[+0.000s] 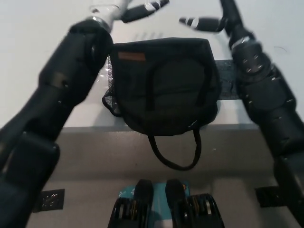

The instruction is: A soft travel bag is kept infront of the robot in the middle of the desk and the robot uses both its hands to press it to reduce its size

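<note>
While both arms reach out above it, your black travel bag (164,88) lies untouched at the white desk's (38,52) near edge, strap dangling over; left hand (124,9) and right hand (209,19) hover spread, empty.

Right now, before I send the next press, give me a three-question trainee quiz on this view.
1. True or false: both hands rest on the black soft fabric travel bag.
2. What hangs over the white desk edge? A) a looped strap B) a zipper pull C) a hand
3. What colour is the small label on the bag?

Key: 1 false, the white left hand and black right hand are raised beyond it. 2 A. 3 brown.
</note>
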